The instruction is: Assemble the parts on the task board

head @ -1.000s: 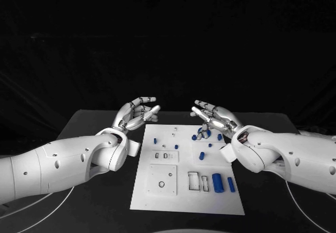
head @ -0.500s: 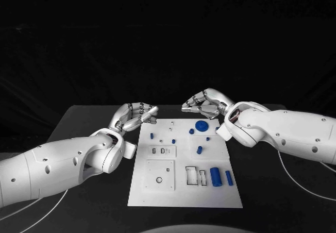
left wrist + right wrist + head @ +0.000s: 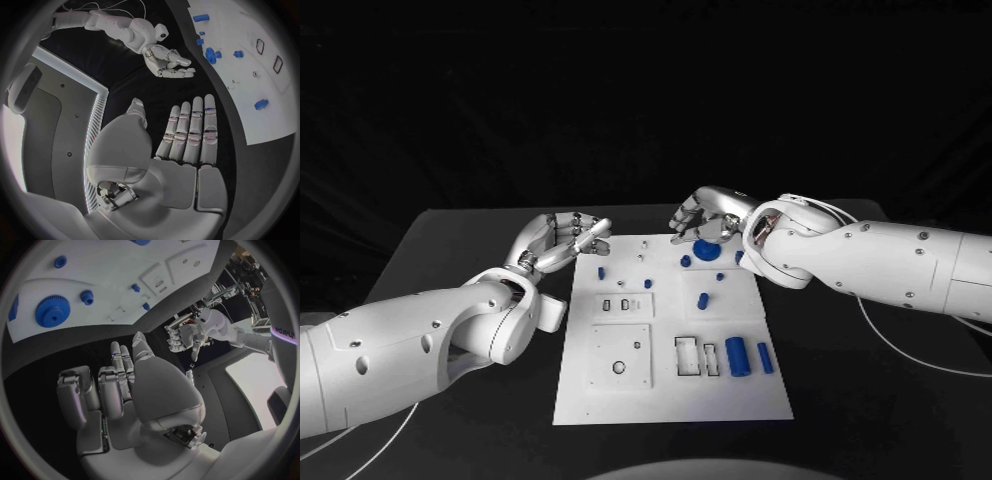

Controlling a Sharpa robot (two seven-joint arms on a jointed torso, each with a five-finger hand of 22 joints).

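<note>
Nearest me on the task board [image 3: 603, 395], 2 blue cylinders [image 3: 737, 357] lie side by side, well short of both hands. My left robot hand [image 3: 564, 241] hovers just off the board's far left corner, fingers close together, holding nothing. My right robot hand [image 3: 705, 214] sits above the far edge, fingers curled in, empty, right over the blue gear [image 3: 708, 251]. Black tabletop [image 3: 459, 250] beyond.

Both arms have smooth white shells with small dark screw holes. The left hand [image 3: 564, 240] and right hand [image 3: 704, 215] are silver and segmented. A thin white cable [image 3: 906, 340] trails beside the right arm.
</note>
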